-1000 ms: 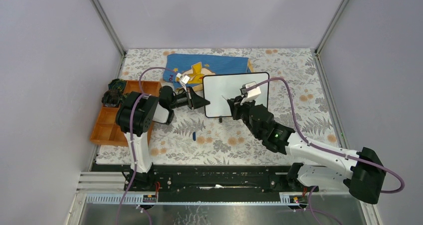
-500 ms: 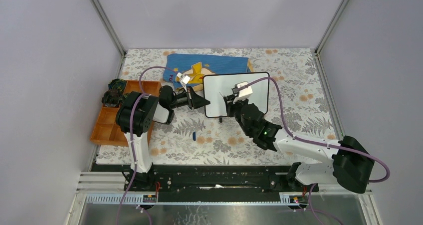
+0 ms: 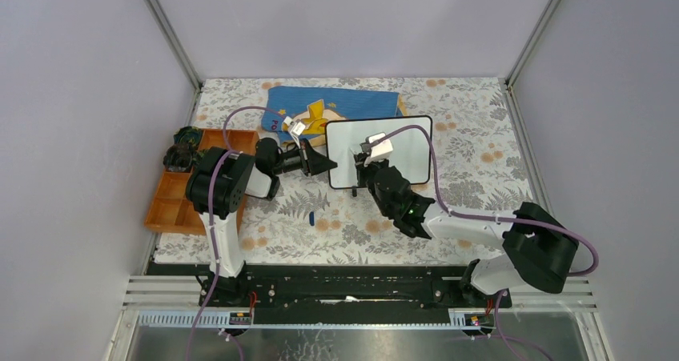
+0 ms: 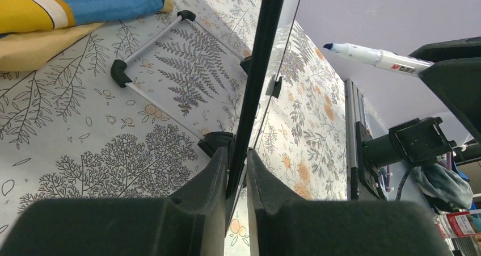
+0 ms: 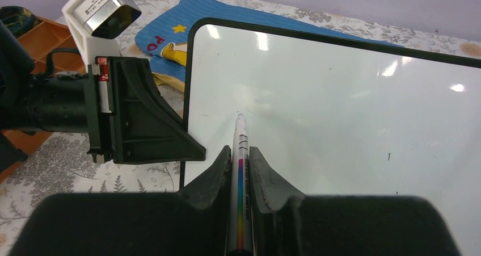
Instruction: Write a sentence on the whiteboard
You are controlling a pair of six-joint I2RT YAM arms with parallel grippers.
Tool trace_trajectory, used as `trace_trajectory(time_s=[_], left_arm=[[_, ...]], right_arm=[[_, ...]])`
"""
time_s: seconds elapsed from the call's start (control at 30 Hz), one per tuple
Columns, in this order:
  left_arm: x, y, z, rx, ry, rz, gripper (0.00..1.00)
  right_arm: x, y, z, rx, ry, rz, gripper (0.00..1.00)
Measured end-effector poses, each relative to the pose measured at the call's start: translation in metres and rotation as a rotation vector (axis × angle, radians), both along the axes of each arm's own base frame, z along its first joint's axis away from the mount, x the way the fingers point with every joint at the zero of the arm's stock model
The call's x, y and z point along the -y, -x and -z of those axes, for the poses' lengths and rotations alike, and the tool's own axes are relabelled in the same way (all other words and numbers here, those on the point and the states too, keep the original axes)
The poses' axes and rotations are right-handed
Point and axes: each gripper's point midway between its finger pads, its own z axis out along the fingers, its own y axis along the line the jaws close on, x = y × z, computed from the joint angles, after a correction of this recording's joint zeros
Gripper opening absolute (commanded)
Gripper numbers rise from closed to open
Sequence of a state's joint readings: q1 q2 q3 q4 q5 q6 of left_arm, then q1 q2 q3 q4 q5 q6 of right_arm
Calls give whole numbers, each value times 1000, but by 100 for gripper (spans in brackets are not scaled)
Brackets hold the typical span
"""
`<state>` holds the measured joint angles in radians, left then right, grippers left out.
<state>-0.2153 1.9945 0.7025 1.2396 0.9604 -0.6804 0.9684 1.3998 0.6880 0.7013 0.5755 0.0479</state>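
The whiteboard (image 3: 392, 149) stands tilted on its black feet in the middle of the table. My left gripper (image 3: 330, 167) is shut on its left edge; in the left wrist view the thin black rim (image 4: 258, 74) runs between the fingers (image 4: 218, 171). My right gripper (image 5: 240, 152) is shut on a white marker (image 5: 240, 132) with a rainbow stripe. The marker's blue tip (image 4: 329, 46) sits just off the left part of the board's face (image 5: 340, 108). The sentence is out of view: the face shows only a couple of small dark marks on its right part.
A blue cloth with a yellow figure (image 3: 344, 105) lies behind the board. A wooden tray (image 3: 172, 193) sits at the left with dark objects (image 3: 182, 149) at its far end. A small blue cap (image 3: 311, 216) lies on the floral mat.
My right arm has swung left, carrying the marker from the board's middle toward its left part. The left gripper stays on the board's edge.
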Motion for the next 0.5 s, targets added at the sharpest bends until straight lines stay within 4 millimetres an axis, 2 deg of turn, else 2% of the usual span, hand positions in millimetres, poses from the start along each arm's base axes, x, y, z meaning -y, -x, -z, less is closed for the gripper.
trace_trajectory(time_s=[0.2, 0.5], left_arm=[[0, 0, 1, 3, -2, 0, 0], [1, 1, 1, 18, -9, 3, 0]], right_arm=[[-6, -7, 1, 17, 3, 11, 0], [-18, -16, -18, 61, -43, 10, 0]])
